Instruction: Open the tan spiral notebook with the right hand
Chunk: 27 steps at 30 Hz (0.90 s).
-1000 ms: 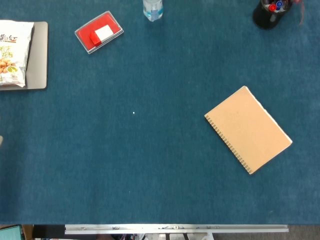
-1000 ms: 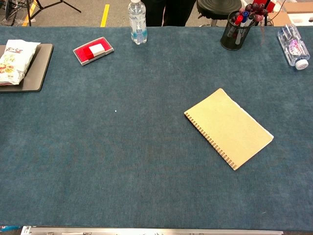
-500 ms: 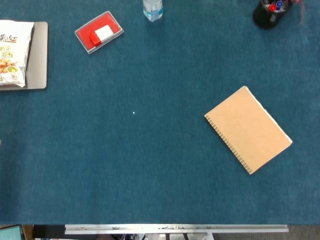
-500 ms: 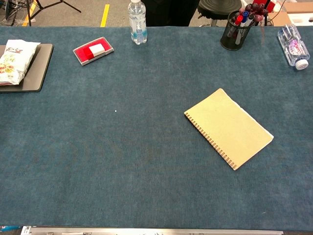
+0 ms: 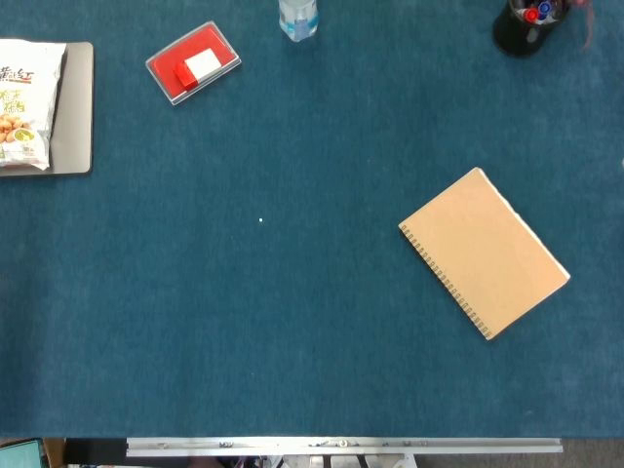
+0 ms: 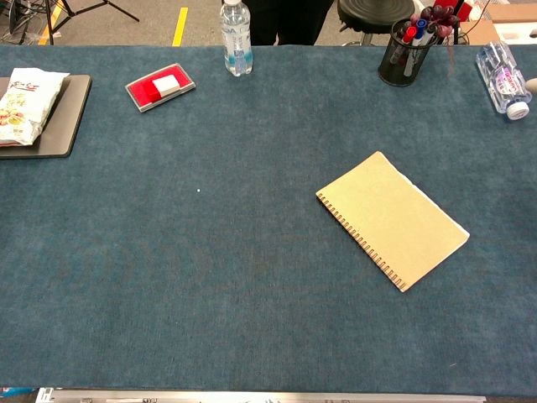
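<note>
The tan spiral notebook (image 5: pixel 484 253) (image 6: pixel 392 220) lies closed and flat on the blue table cloth, right of centre. It is turned at an angle, with its wire spiral along the lower-left edge. Nothing touches it. A small pale tip (image 6: pixel 530 84) pokes in at the right edge of the chest view, beside the lying bottle. It may be part of my right hand, and too little shows to tell how the fingers stand. My left hand shows in neither view.
A red box (image 5: pixel 193 63) and an upright water bottle (image 5: pixel 297 18) stand at the back. A black pen cup (image 6: pixel 405 54) and a lying bottle (image 6: pixel 502 77) are at the back right. A snack bag (image 5: pixel 24 102) rests on a grey tray (image 5: pixel 78 107) at the far left.
A pale sliver at the left edge of the head view has gone. A small pale tip has appeared at the right edge of the chest view. The notebook has not moved.
</note>
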Available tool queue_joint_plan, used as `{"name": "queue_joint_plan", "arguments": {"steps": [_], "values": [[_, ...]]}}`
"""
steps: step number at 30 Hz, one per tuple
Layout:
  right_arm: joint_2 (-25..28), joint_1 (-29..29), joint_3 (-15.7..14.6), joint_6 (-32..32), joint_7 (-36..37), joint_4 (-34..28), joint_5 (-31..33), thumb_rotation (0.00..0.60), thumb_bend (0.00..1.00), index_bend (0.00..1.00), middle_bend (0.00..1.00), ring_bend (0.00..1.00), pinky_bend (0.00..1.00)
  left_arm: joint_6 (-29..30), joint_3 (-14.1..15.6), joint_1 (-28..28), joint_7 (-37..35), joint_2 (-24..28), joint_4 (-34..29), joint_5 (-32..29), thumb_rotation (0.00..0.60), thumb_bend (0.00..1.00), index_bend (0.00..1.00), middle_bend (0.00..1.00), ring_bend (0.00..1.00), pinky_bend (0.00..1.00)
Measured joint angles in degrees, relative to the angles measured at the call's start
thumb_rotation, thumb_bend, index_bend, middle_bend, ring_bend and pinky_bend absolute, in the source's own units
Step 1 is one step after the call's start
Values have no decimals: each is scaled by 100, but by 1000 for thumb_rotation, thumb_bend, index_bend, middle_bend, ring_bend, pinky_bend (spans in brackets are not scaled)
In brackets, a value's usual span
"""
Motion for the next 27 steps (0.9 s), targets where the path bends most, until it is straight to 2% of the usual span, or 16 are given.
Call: {"name": "queue_joint_plan", "arguments": {"steps": [9, 27], "values": [[-133, 407, -242, -172, 127, 772, -466, 600, 174, 139, 166, 37, 97, -57, 0, -20, 54, -15, -13, -21, 600, 108, 467, 427, 313, 457], [-890, 413, -583, -469, 546, 1770, -325, 600, 177, 139, 166, 37, 97, -120, 1, -29, 36, 10, -23, -64, 600, 109, 468, 427, 313, 457]]}}
